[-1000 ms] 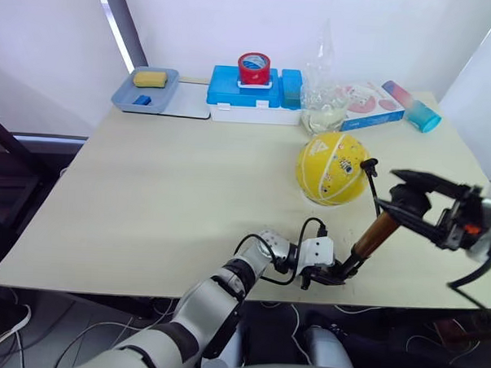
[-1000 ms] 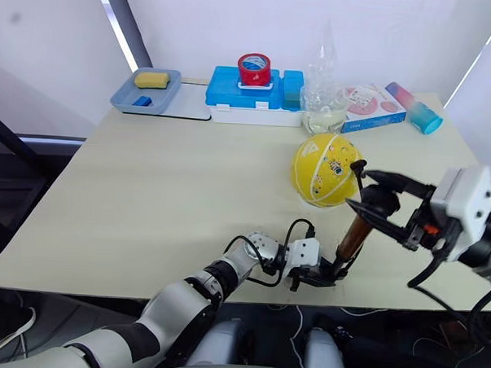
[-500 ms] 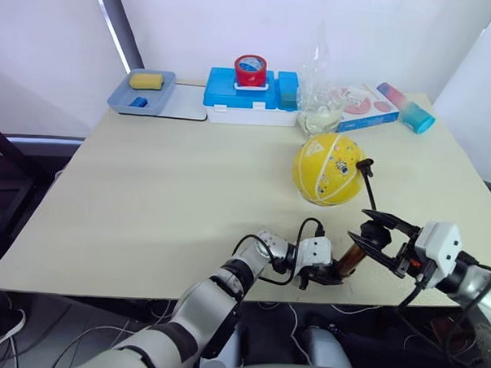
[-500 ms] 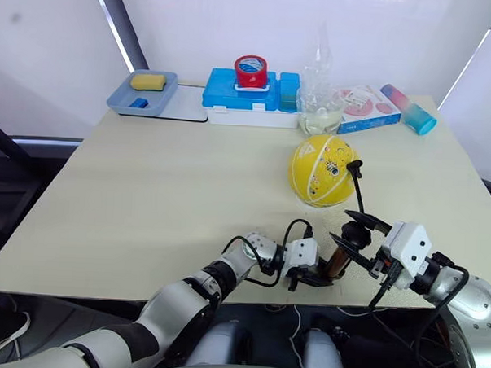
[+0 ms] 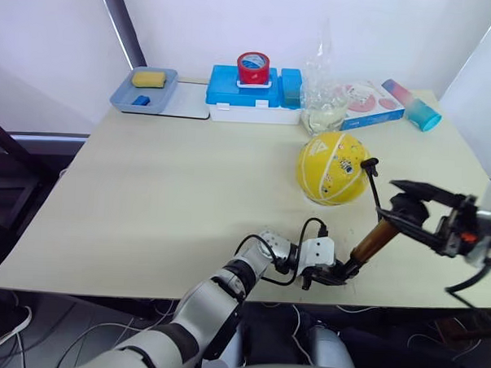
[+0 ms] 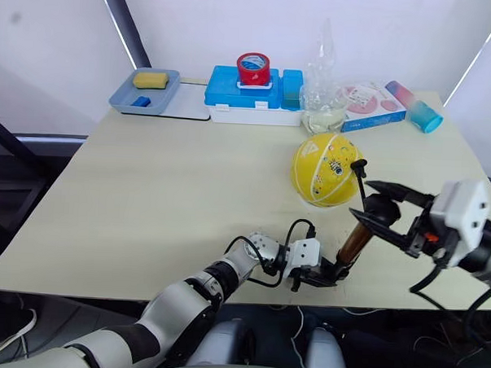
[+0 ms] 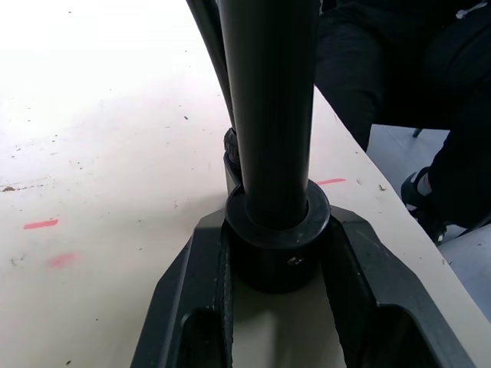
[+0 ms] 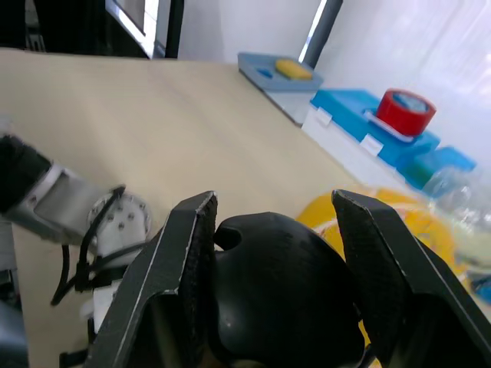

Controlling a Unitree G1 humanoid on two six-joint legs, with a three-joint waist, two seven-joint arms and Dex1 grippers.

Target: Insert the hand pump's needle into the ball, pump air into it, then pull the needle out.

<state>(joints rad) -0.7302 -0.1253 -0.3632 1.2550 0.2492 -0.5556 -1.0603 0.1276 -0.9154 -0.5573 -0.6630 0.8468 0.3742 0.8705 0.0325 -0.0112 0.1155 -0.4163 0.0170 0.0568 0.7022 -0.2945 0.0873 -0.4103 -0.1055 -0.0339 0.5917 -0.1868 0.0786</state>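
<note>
Ball point(image 5: 332, 167) first, as the biggest of the task's things: it sat yellow on the pale table point(image 5: 163, 197), toward my right side, in front of the clear plastic bag point(image 5: 322, 106) and the blue box point(image 5: 254, 91) with the red tape roll point(image 5: 253, 67) on top. Next in size, the hand pump point(image 5: 372, 242) stood tilted near the table's front edge, its copper-brown barrel leaning up and to my right, its black base down on the tabletop. My left gripper point(image 5: 333, 273) was closed around that black base; in the left wrist view both fingers point(image 7: 192, 307) pressed against the round foot of the pump on either side. My right gripper point(image 6: 380, 211) straddled the black handle at the pump's upper end; in the right wrist view the rounded handle sat between my two fingers point(image 8: 184, 268), touching both. Smaller still, the thin black hose point(image 5: 374, 190) rose from the pump toward the ball, ending in a small black fitting point(image 5: 368, 165) right at the ball's side. The needle itself was too small for me to make out.
</note>
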